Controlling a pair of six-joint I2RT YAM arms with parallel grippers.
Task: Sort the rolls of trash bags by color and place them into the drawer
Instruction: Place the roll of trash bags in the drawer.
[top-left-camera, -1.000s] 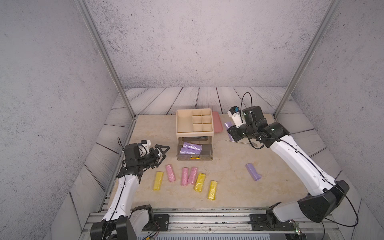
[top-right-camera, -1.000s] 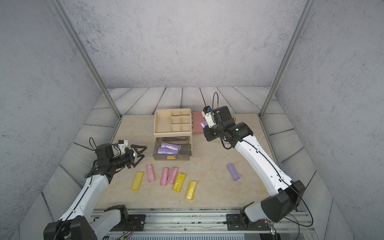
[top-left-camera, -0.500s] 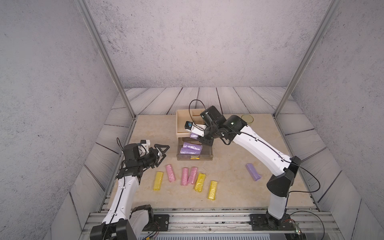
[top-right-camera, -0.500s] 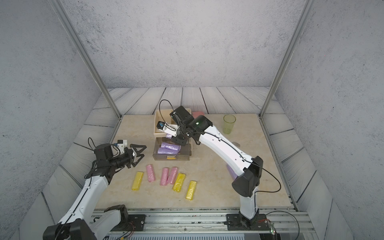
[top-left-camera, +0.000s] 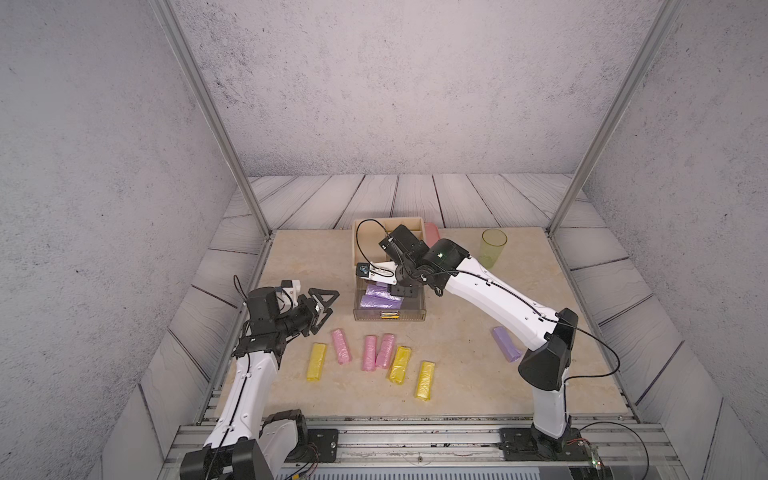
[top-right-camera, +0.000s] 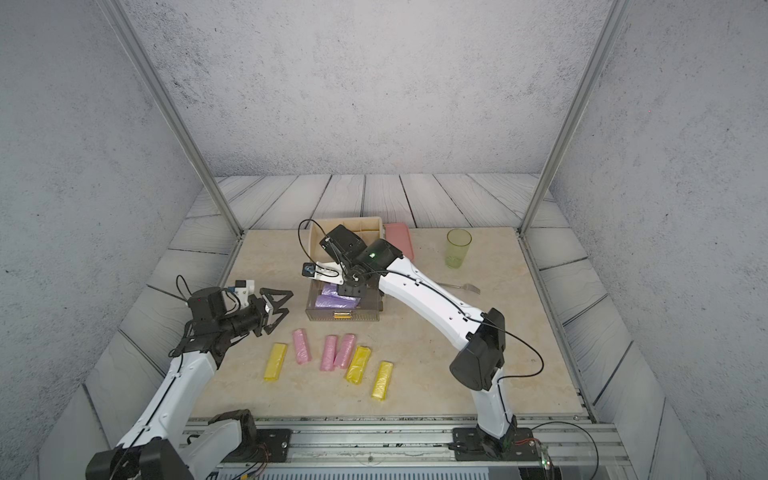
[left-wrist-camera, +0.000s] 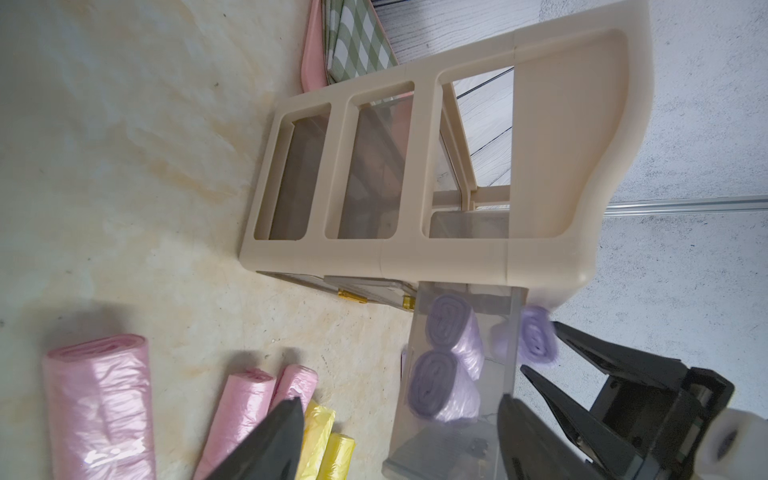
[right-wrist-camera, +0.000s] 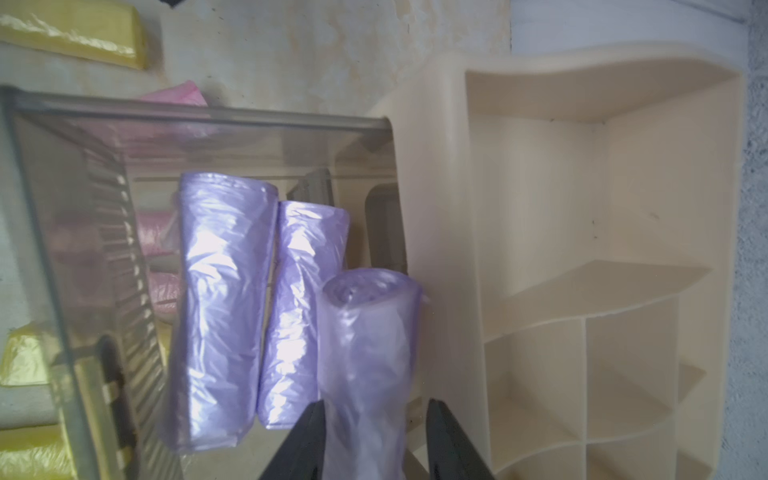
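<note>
A green see-through cup (top-left-camera: 493, 248) stands upright at the far right of the bench (top-left-camera: 457, 374); both top views show it. A metal fork (top-right-camera: 457, 286) lies flat on the bench, a little nearer than the cup and apart from it. At the far edge, left of the cup, is a pink tray (top-right-camera: 400, 241). In the left wrist view a green checked cloth (left-wrist-camera: 357, 37) lies against this tray.

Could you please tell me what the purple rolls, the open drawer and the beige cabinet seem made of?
Purple rolls: thin glossy plastic film, going by the crinkles and glare. Drawer: smoky see-through hard plastic; pink rolls show through its wall. Cabinet: probably matte moulded plastic, with rounded edges.
</note>
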